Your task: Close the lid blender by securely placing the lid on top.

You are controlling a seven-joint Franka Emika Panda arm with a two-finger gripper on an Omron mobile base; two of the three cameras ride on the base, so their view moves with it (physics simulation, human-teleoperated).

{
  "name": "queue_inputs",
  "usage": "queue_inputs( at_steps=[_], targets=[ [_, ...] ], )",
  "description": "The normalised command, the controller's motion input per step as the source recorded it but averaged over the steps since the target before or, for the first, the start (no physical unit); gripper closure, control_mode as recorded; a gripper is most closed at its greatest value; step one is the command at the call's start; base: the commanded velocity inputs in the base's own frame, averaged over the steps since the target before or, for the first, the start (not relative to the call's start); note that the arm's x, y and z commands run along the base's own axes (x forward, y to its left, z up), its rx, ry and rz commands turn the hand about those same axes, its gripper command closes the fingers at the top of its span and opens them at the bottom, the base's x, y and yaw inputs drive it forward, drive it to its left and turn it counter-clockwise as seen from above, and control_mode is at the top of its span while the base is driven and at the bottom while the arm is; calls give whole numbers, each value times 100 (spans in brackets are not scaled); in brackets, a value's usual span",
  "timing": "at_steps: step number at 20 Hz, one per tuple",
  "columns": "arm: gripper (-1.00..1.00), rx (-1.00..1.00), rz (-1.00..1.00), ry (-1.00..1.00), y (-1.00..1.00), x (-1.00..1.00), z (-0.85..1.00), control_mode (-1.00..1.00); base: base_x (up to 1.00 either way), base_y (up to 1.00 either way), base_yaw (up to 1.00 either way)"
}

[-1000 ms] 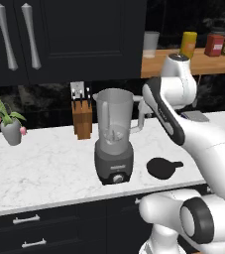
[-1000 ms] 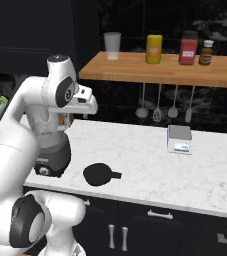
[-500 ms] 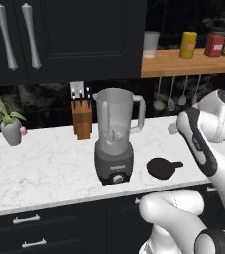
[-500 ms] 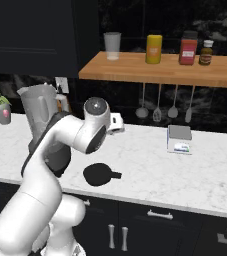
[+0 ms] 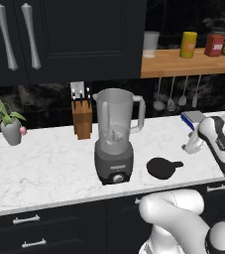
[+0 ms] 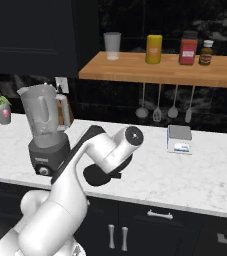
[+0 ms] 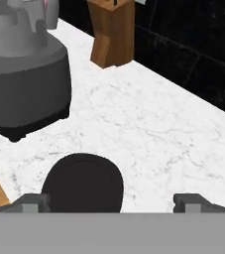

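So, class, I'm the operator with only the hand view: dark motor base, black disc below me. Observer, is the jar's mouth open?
Observer: Yes, the blender jar has nothing on top; the lid lies flat on the counter to its right.
Operator: Is the lid gripped?
Observer: No, the gripper is open, its tips still short of the lid.
Operator: Anything beyond the lid?
Observer: A small scale by the wall.

I'm looking at a kitchen: white marble counter (image 5: 44,163), dark cabinets (image 5: 59,39), knife block (image 5: 82,116), utensils (image 6: 157,102) hanging under what seem spice jars (image 6: 188,48).
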Motion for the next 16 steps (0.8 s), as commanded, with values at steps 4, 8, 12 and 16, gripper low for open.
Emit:
queue_inputs(
  at_steps=[4, 8, 12, 16],
  targets=[
    [-100, 0, 43, -8, 0, 0, -50, -100, 0, 0, 0],
    [-100, -9, 41, -3, 0, 1, -18, -100, 0, 0, 0],
    [-100, -19, 25, -2, 2, 0, -18, -100, 0, 0, 0],
    [-100, -20, 15, 1, 7, 0, -23, -100, 0, 0, 0]
  ],
)
